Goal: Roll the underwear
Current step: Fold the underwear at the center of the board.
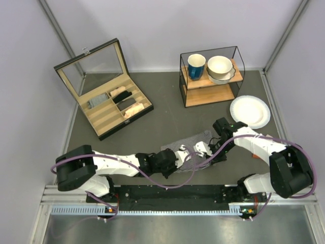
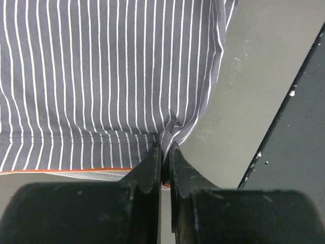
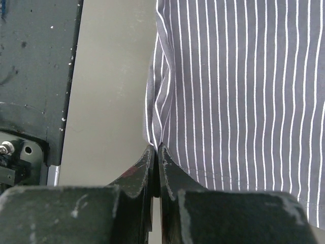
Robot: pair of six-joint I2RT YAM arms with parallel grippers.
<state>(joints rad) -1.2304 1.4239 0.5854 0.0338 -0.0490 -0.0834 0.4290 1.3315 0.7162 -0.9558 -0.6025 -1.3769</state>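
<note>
Two near corners of underwear [image 2: 101, 71] pinched: left gripper [image 2: 163, 148] clenched on one, right gripper [image 3: 156, 148] on other. Thin grey cloth, white pinstripes, puckered at fingertips, flat on smooth table [image 2: 249, 96].

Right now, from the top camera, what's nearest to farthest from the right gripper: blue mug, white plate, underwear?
1. The underwear, pinched in the right gripper itself, near the middle.
2. The white plate, off to the right side.
3. The blue mug, up on the rack at the back.
</note>
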